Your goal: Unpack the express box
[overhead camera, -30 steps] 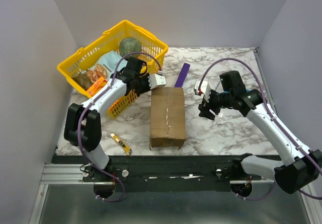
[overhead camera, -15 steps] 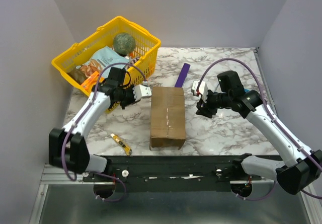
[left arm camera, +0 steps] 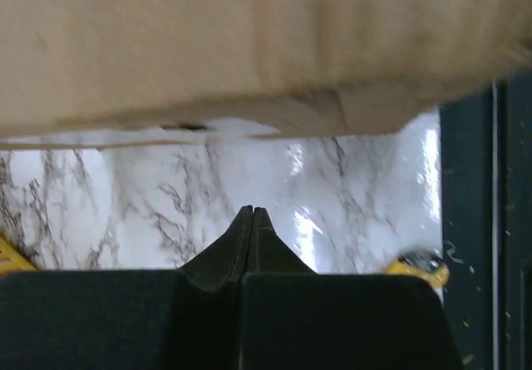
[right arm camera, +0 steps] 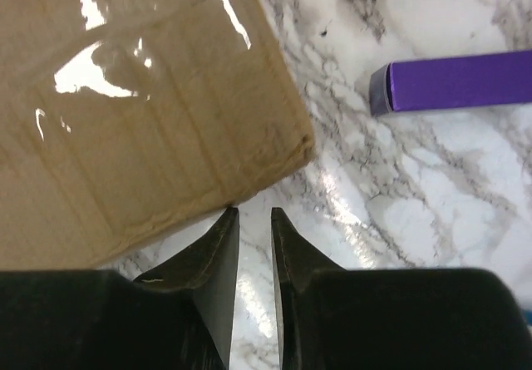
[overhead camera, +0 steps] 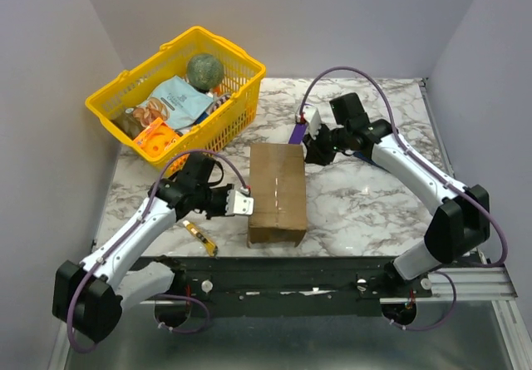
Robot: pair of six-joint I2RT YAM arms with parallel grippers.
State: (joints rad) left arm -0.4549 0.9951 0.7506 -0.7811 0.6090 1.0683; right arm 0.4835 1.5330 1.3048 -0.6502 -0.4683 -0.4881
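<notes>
Black jaws of the left gripper (left arm camera: 253,212) meet tip to tip, with nothing between them. They sit low over the marble table (overhead camera: 366,212), aimed at the left long side of the express box (overhead camera: 277,191) near its near end, just beside it; whether they touch it I cannot tell. The right gripper (right arm camera: 253,214) shows a narrow gap between its jaws, and that gap is empty. Its tips are just beside the box's far right corner. The brown carton lies flat at the middle of the table, flaps shut. Its long axis runs from the near edge straight away toward the back wall, and glossy tape runs along its top. A slim purple box (right arm camera: 453,83) lies just past the far end, a yellow basket (overhead camera: 195,31) stands off to the far left, and a small yellow utility knife (overhead camera: 199,237) lies near the left arm
</notes>
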